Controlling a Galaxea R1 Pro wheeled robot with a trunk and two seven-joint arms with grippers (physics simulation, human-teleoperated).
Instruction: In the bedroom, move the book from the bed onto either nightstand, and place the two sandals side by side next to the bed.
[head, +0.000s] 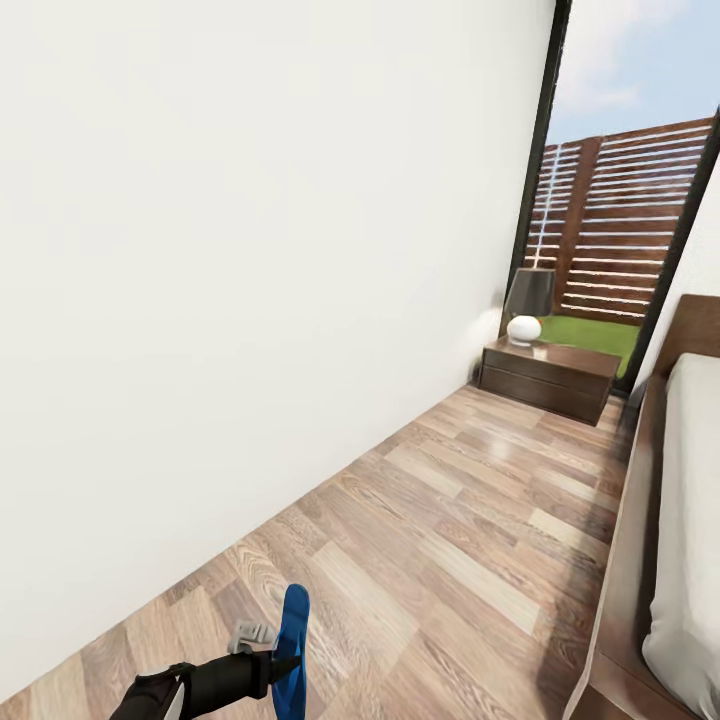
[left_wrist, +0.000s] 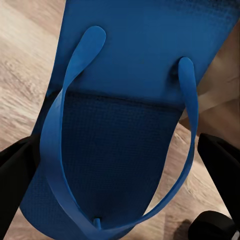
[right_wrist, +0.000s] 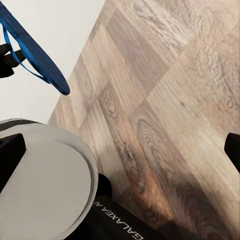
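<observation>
One blue sandal (head: 292, 650) is held off the wood-plank floor (head: 470, 500) by the left gripper (head: 272, 668), whose fingers are pinched on it near the strap side; in the left wrist view the sole and its blue strap are seen close up between the dark fingers (left_wrist: 220, 160). The step in hand is judged to be the carrying of this sandal to its place beside the bed (head: 690, 520), which lies along the right of the head view, well apart from the sandal. The next move calls for the sandal to be brought across and laid flat on the floor close to the bed's dark base. The right gripper is open and empty: its dark fingers are seen wide apart with nothing held between them. Farther off, a nightstand (head: 548, 376) carries a lamp (head: 528, 305) by the window (head: 625, 170). The white wall (head: 250, 250) stands close on the left; nothing is seen lying in the path.
</observation>
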